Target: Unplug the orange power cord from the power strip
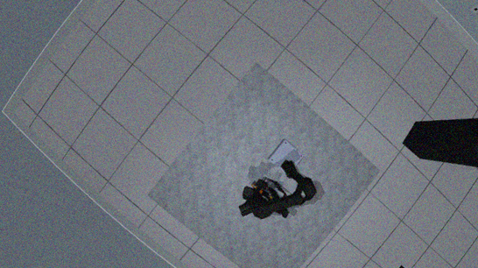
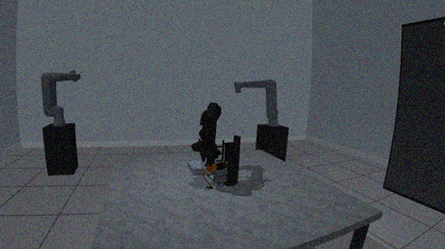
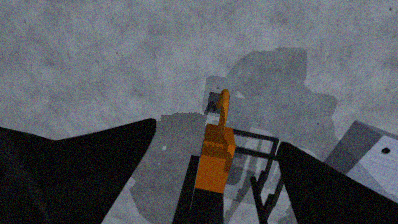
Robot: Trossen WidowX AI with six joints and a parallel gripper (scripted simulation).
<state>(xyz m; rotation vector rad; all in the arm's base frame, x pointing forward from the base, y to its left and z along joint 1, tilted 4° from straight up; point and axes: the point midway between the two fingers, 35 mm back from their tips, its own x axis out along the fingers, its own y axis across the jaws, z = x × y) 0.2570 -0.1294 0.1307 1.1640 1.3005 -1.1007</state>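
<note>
The orange plug (image 3: 212, 170) (image 2: 211, 167) lies between the spread fingers in the wrist view, with room on both sides. Its orange cord (image 3: 225, 107) runs from the plug's far end. My gripper (image 3: 216, 136) is open and empty. A black part (image 3: 207, 207) meets the plug's near end; whether this is the strip, and whether the plug sits in it, I cannot tell. The arm covers much of this area in the overhead view.
A thin black frame (image 3: 255, 135) stands just right of the plug. A pale flat box (image 1: 284, 151) (image 2: 195, 165) (image 3: 380, 162) lies on the grey table (image 1: 223, 153) (image 2: 155, 220). A tall black upright piece (image 2: 234, 162) stands close beside the gripper.
</note>
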